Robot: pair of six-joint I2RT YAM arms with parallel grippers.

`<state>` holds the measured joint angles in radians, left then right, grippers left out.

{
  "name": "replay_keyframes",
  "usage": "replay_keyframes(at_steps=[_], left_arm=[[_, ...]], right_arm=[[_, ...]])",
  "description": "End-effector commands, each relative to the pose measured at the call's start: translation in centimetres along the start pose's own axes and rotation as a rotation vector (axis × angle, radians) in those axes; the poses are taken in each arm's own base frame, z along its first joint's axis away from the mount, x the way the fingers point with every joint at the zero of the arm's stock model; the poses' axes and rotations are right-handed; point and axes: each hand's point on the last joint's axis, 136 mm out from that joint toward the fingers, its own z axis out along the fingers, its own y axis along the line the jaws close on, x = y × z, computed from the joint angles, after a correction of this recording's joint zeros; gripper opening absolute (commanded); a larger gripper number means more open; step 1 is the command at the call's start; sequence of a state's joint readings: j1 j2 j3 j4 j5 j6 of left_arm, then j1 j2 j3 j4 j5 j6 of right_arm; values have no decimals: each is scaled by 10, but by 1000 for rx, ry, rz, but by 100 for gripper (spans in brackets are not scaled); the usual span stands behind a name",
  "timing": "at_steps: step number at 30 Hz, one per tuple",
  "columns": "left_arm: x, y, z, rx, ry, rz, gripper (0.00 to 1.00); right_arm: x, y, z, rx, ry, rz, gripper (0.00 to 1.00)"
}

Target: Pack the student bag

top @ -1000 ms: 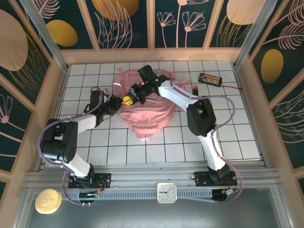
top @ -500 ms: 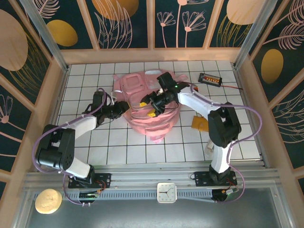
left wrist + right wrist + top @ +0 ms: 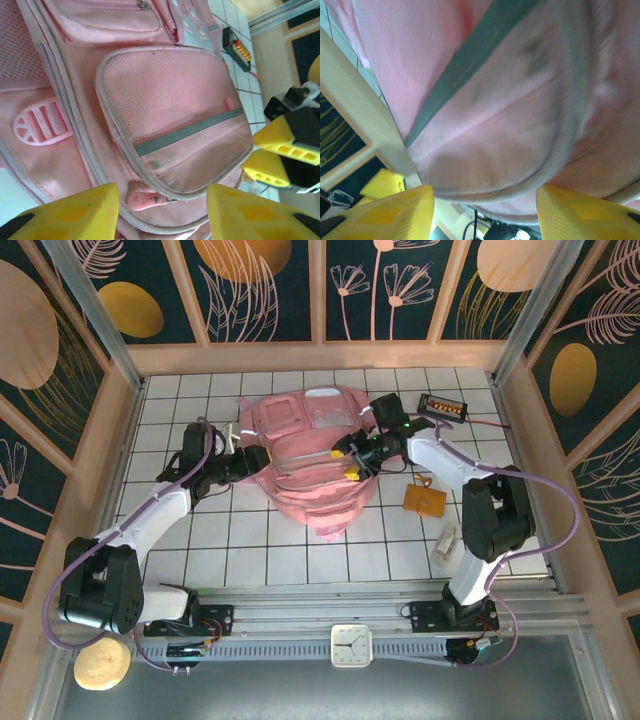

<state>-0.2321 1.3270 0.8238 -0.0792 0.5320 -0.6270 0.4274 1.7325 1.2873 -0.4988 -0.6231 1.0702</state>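
Note:
The student bag, a big pink backpack with grey strips, lies flat mid-table, front pockets up. My left gripper is at its left edge and stands open. In the left wrist view the yellow fingers straddle a pink zip pull without touching it, below the mesh pocket. My right gripper is over the bag's right side, also open. In the right wrist view its jaws stand wide apart against the pocket's rounded edge. The right gripper's yellow fingertips show at the left wrist view's right edge.
A black abacus-like device with a cable lies at the back right. A brown card and a pale object lie right of the bag. A white clock and a round tan object sit on the near ledge.
Both grippers have gone from shut to open. The bag has flattened out with its pockets up. The right arm has swung right, uncovering the brown card.

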Motion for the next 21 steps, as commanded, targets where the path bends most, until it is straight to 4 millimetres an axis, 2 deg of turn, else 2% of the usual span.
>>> replay_keyframes(at_steps=[1,4,9,16,21], left_arm=[[-5,1,-8,-63,14,100,50],[-4,2,-6,-65,29,113,53],[2,7,-5,-79,46,137,54],[12,16,-4,-101,72,161,55],[14,18,-2,-102,81,166,55]], right_arm=[[-15,17,-16,-59,-74,-61,56],[-26,21,-14,-69,-85,-56,55],[-34,39,-17,-116,-103,-60,48],[-34,57,-23,-165,-112,-54,41],[-30,69,-22,-175,-96,-58,41]])
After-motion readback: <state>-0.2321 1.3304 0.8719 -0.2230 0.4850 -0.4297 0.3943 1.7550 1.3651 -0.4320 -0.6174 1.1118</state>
